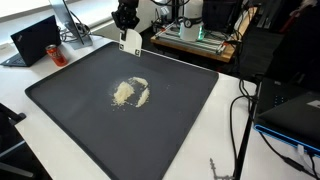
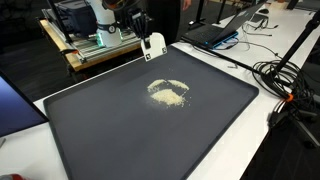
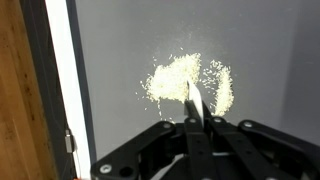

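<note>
The black robot hand (image 1: pixel 126 20) hangs over the far edge of the dark grey mat (image 1: pixel 70 110), its fingers pressed together on a thin flat white card (image 1: pixel 131 40) that points downward. The pile of pale crumbly grains (image 1: pixel 130 92) lies near the mat's middle, well apart from the card. In the wrist view the card (image 3: pixel 197 103) shows edge-on, its line aimed straight at the pile (image 3: pixel 175 80). The mat covers a white counter (image 2: pixel 255 150) with a black laptop (image 1: pixel 35 40) and cables (image 2: pixel 285 75) nearby.
</note>
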Robot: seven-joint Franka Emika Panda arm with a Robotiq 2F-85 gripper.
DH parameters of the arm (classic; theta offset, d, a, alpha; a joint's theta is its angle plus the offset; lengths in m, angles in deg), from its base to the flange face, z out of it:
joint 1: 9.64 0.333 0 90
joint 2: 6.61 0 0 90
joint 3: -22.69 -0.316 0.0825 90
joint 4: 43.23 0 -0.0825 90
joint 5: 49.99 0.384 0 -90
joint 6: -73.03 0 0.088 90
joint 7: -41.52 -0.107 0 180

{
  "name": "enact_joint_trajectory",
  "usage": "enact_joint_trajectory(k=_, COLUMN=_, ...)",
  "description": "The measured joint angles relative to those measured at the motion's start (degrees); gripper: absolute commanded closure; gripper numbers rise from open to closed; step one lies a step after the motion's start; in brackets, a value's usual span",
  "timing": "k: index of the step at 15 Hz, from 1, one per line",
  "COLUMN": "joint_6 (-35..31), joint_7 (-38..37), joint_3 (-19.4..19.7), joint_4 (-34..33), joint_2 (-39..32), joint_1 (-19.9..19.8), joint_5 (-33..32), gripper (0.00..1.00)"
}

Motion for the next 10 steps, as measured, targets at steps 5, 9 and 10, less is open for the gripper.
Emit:
enact_joint_trajectory(k=5, joint_6=13.18, joint_7=-17.27, joint_3=-0.82, joint_4=-6.94, joint_2=2.33, joint_1=2.36, joint_5=-10.65, gripper=0.99)
enact_joint_trajectory(k=9, joint_6=22.25, joint_7=-30.30, joint_3=0.22, joint_4=-12.32, joint_2=1.24, joint_1=6.20, joint_5=-11.61, gripper=0.99)
enact_joint_trajectory(k=10, joint_6=23.68, joint_7=-33.50, joint_3=0.48, joint_4=-13.41, joint_2=0.58, joint_1=6.76, joint_5=-11.75, gripper=0.99)
